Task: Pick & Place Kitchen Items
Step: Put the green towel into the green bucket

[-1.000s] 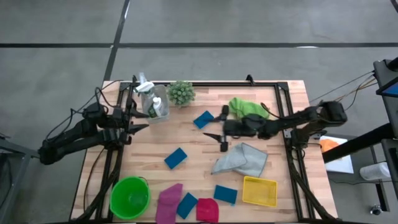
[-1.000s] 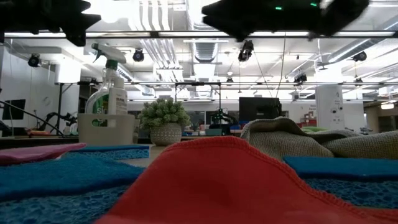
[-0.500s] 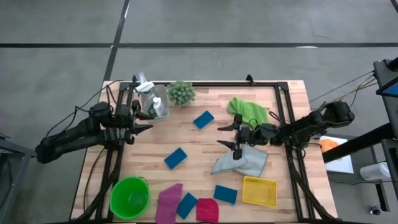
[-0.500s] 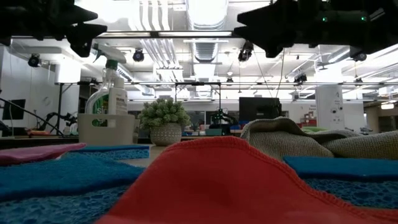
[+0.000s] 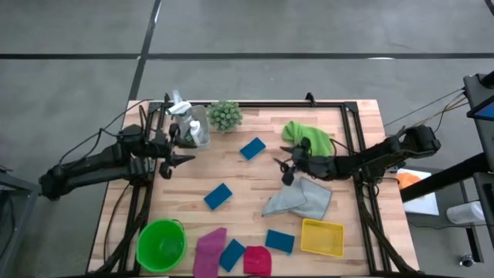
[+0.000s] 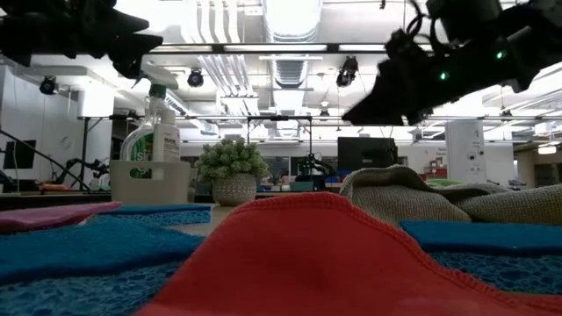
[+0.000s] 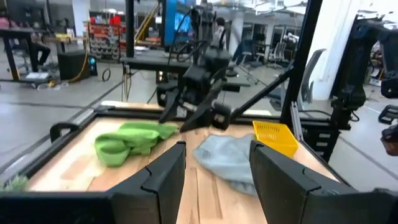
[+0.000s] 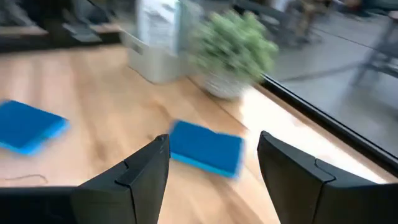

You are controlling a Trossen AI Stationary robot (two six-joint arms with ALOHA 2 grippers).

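Note:
My right gripper (image 5: 285,171) hangs open above the bare wood between the green cloth (image 5: 307,134) and the grey cloth (image 5: 299,199), nothing between its fingers. Its wrist view looks past the open fingers (image 8: 211,168) at a blue sponge (image 8: 205,149) lying flat on the table. My left gripper (image 5: 175,153) is open and empty, level, beside the white caddy (image 5: 191,130) that holds bottles. More blue sponges (image 5: 218,196) (image 5: 279,241), a pink cloth (image 5: 208,249) and a red cloth (image 5: 257,260) lie flat toward the near edge.
A small potted plant (image 5: 225,115) stands at the far edge next to the caddy. A green bucket (image 5: 162,245) sits at the near left and a yellow basket (image 5: 322,236) at the near right. A black frame rail (image 5: 351,131) runs along the right side.
My right gripper has come down toward the table, drawn back a little toward the right edge, and turned about its wrist, staying open. My left gripper has edged toward the table's right. No item has moved.

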